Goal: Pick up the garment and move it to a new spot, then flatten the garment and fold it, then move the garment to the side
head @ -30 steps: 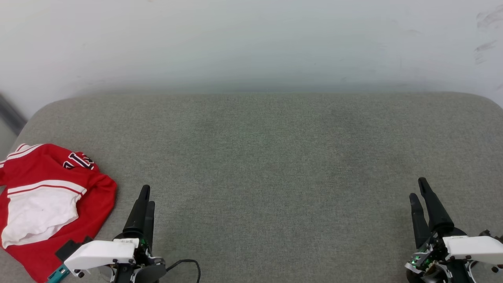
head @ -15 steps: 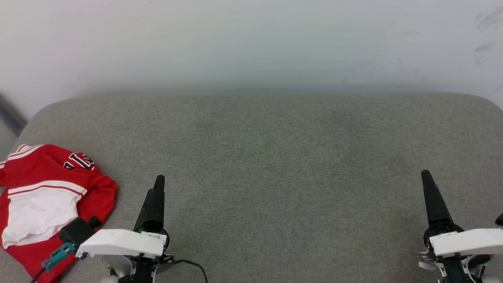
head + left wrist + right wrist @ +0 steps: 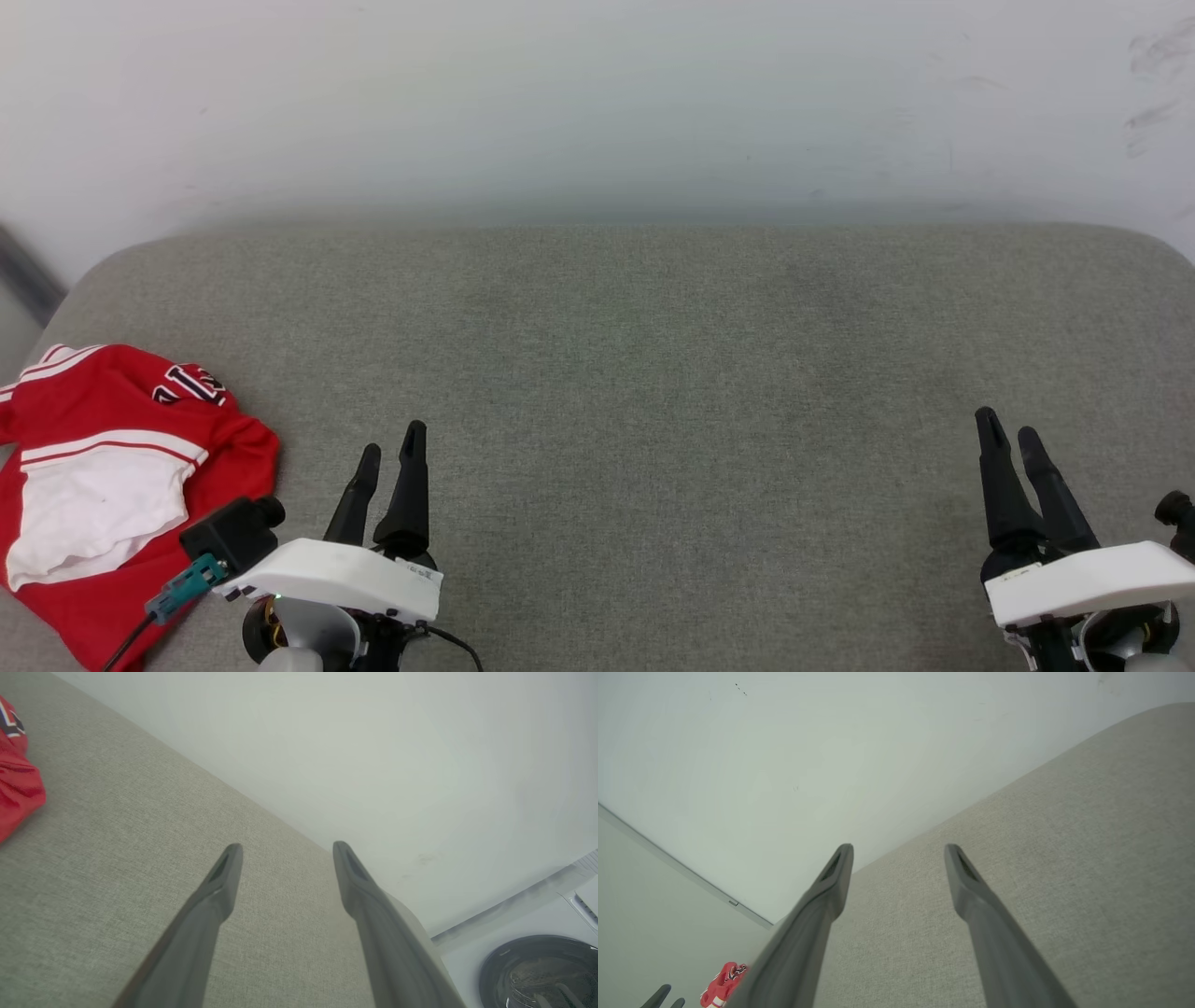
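One red-and-white garment point(image 3: 103, 467) is seen crumpled at the left edge of a grey padded surface point(image 3: 653, 373). Two pincers are counted: the left pincer point(image 3: 393, 439) and the right pincer point(image 3: 1006, 425) are both spread wide, with nothing gripped.

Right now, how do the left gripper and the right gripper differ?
The left gripper is close beside the garment; the right gripper is far across the grey cushion from it. The left gripper's fingers lean rightward in the head view; the right gripper's lean leftward. Both are open and hold nothing.
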`<state>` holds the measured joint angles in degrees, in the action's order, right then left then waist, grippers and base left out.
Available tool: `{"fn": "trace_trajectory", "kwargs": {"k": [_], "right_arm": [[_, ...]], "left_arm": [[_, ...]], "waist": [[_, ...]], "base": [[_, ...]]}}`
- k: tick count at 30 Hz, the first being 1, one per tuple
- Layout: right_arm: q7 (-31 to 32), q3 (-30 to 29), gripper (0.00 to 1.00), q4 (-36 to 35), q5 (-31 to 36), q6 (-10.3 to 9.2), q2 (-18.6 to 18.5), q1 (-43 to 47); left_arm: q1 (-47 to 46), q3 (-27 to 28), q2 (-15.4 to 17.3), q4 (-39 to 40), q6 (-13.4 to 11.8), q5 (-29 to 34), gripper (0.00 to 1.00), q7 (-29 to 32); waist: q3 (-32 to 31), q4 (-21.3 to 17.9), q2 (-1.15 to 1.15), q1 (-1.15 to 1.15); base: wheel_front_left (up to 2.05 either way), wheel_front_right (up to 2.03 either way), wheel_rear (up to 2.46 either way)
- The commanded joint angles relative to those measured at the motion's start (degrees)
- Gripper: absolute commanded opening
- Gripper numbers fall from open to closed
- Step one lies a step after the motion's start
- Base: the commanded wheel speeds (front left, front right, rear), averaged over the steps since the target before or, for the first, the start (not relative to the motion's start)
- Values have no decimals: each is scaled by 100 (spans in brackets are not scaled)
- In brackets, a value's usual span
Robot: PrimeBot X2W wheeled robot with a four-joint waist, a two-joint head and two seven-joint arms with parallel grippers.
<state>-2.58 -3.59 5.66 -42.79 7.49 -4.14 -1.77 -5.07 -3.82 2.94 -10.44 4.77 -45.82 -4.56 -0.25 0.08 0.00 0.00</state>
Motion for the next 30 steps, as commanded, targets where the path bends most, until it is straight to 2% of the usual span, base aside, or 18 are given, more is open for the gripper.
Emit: {"fn": "trace_trajectory", "kwargs": {"k": [1,13,30], "right_arm": [[-43,9,100,-147,271,1,0,16],[-18,49,100,-530,1268,1,33,126],[116,-34,100,-780,2255,1,95,271]], "left_arm": [[-157,-61,43,80,-37,275,100,-67],[-183,-303,124,136,-226,1275,100,-274],[-164,-562,166,138,-422,2243,100,-514]], "waist": [[-4,3,0,0],[0,27,0,0],[-17,45,0,0]], "base": [[0,0,0],[0,0,0],[0,0,0]]}}
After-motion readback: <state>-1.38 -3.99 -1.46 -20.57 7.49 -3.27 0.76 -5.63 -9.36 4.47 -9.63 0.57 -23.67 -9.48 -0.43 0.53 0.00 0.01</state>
